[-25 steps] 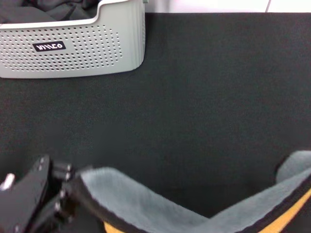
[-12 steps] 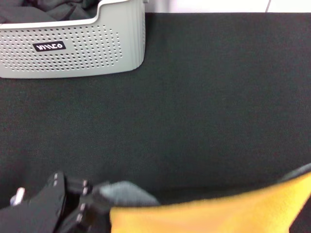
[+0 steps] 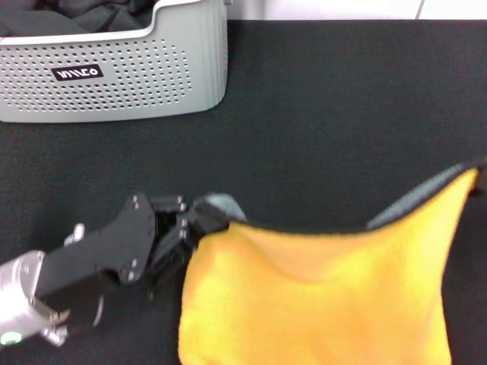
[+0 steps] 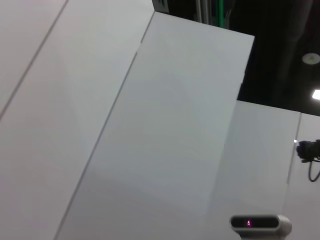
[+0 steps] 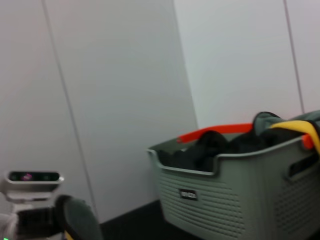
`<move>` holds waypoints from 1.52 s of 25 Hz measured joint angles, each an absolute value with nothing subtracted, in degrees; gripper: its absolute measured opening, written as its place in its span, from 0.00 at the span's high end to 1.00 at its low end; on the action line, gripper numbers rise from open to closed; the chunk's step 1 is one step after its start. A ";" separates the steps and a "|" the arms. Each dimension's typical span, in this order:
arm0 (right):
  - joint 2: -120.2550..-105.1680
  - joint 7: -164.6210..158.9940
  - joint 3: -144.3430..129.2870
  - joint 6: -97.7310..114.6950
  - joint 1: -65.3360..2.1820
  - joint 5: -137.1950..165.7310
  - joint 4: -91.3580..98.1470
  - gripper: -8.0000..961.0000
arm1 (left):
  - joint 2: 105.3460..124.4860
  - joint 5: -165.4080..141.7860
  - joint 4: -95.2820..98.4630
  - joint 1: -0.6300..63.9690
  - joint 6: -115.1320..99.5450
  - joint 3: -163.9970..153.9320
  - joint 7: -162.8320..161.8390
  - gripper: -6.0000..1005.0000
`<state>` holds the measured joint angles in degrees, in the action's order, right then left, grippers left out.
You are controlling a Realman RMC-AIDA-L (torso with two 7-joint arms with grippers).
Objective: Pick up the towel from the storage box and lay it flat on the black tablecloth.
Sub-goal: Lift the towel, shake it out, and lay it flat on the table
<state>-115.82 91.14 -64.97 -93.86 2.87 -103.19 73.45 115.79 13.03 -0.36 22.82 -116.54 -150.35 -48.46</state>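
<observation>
- Black tablecloth [image 3: 327,114] covers the whole worktop in the head view; plain white wall panels behind it.
- Storage box [image 3: 114,72] sits at the far left of the cloth, perforated wall and black label facing the robot. Dark clothes [image 3: 68,15] heaped inside; the right wrist view also shows an orange strip and a yellow edge among them.
- Towel [image 3: 319,296] is out of the box, held up over the near part of the tablecloth, yellow face toward the head camera. Thin black hem runs along its upper edge; grey reverse shows at both upper corners. Upper edge sags between the two corners.
- Left gripper [image 3: 190,228] at near left, clamped on the towel's left upper corner, fingers closed over the fabric.
- Right upper corner of the towel rises to the picture's right edge; right gripper is shut, most likely on that corner.
- Left wrist view shows mostly wall panels and a dark ceiling.
</observation>
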 joint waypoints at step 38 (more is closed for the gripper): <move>-116.16 100.23 -65.96 -60.95 -27.71 -95.69 36.75 0.89 | 120.30 34.50 0.19 29.45 -76.49 -150.03 -45.36 0.97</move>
<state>-116.16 100.23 -65.96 -60.94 -27.71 -95.69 36.75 120.30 34.50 0.18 29.45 -76.49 -150.03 -45.36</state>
